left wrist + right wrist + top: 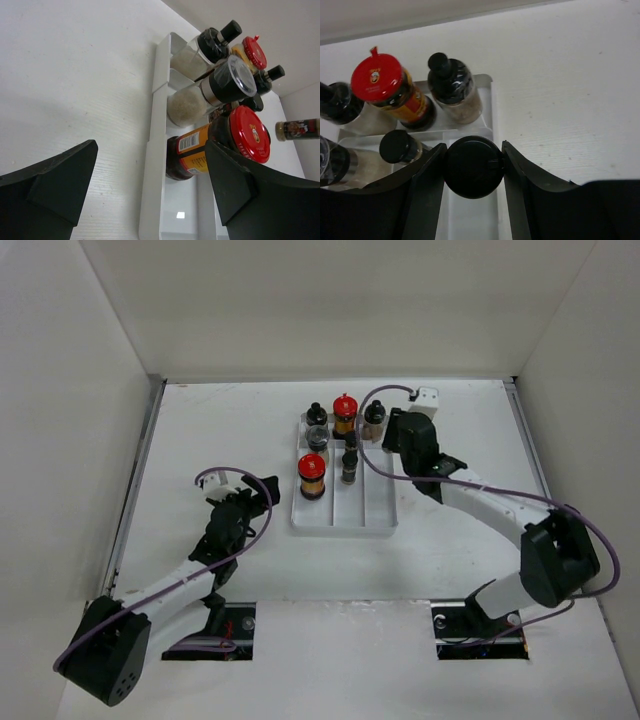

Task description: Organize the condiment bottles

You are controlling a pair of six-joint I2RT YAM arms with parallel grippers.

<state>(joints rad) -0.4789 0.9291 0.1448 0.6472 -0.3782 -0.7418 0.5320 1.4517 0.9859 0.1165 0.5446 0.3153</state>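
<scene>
A white divided tray [378, 505] holds several condiment bottles. At its far end stand a black-capped dark bottle [316, 415], a red-capped amber bottle [345, 412] and a black-capped pale bottle [374, 420]. Nearer are a black-lidded jar [316, 438], a second red-capped amber bottle [312, 476] and a slim dark bottle [349, 462]. My right gripper [398, 445] is shut on a black-capped bottle [472, 167] over the tray's right compartment [470, 220]; its body is hidden. My left gripper [262, 498] is open and empty, left of the tray, facing the near red-capped bottle [220, 145].
White walls enclose the table on the left, back and right. A small white block [428, 397] is part of my right gripper. The right arm reaches across the table right of the tray. The tray's near half [340, 512] holds the near red-capped bottle at its left.
</scene>
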